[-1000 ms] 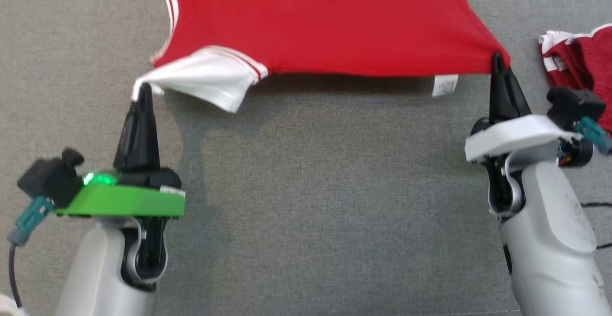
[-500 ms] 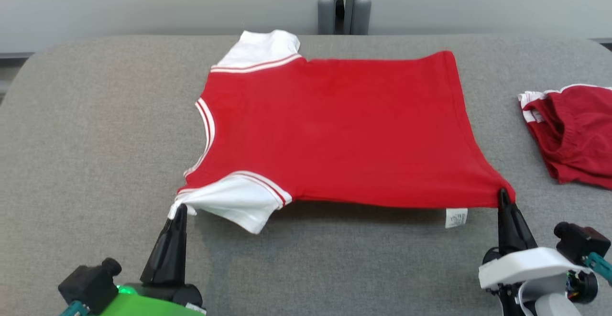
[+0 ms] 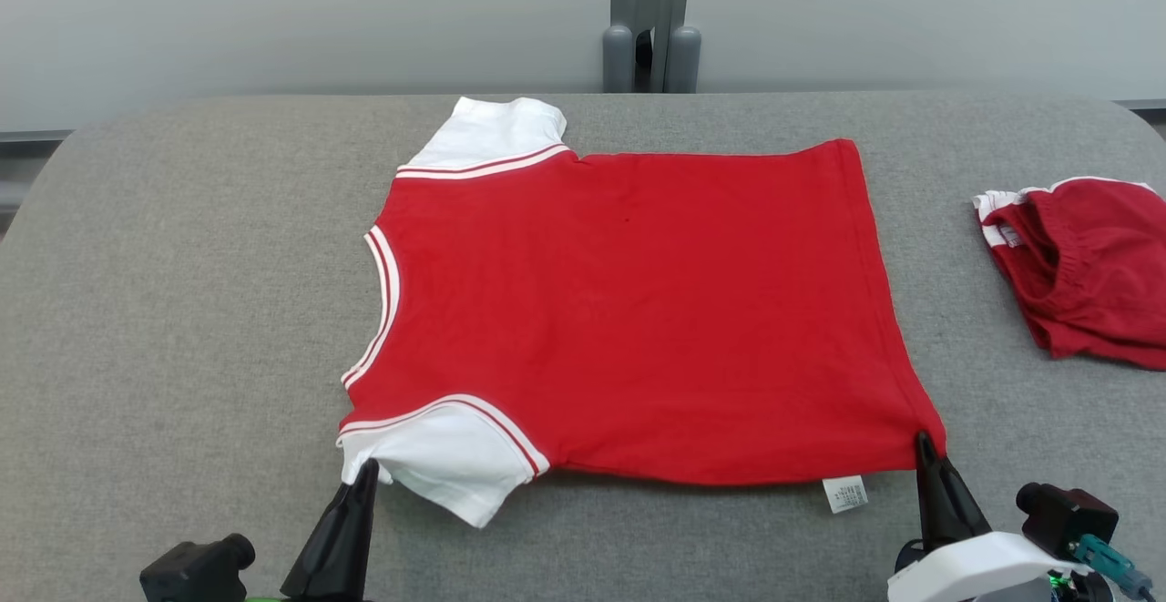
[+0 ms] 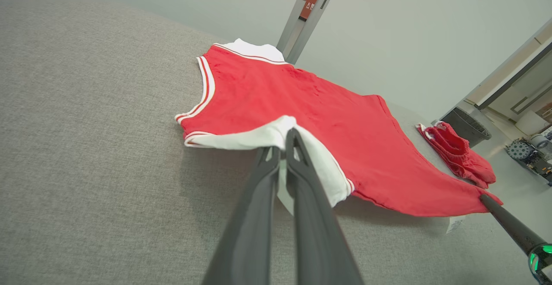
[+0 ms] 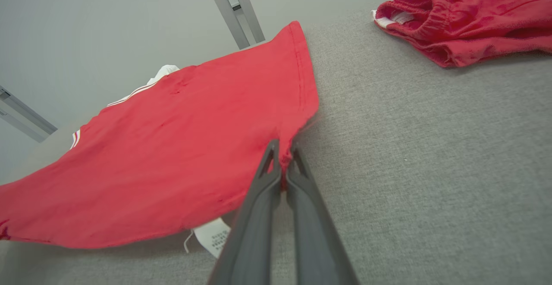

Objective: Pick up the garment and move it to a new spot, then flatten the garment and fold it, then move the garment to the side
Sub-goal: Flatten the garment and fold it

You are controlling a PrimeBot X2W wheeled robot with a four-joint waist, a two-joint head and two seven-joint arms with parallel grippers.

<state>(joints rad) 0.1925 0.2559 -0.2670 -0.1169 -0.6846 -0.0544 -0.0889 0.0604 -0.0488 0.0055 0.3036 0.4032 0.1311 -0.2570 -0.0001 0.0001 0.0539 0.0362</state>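
The garment (image 3: pixel 629 311) is a red T-shirt with white sleeves and striped trim, spread across the grey table, neck to the left. Its near edge is lifted off the surface. My left gripper (image 3: pixel 367 467) is shut on the near white sleeve (image 4: pixel 276 140), seen close in the left wrist view (image 4: pixel 282 140). At the lower right my right gripper (image 3: pixel 925 443) is shut on the garment's near hem corner (image 5: pixel 297 121), its fingertips pinching red cloth in the right wrist view (image 5: pixel 282 151). A white care label (image 3: pixel 845 494) hangs from the near edge.
A crumpled pair of red shorts (image 3: pixel 1079 265) with white trim lies at the table's right side. The grey table (image 3: pixel 182 311) has a rounded far edge, with a grey post (image 3: pixel 651 19) and pale wall behind it.
The head camera has tilted up, so the whole shirt and the wall came into view. Both grippers keep their hold, and the shirt's near edge sits lower over the table.
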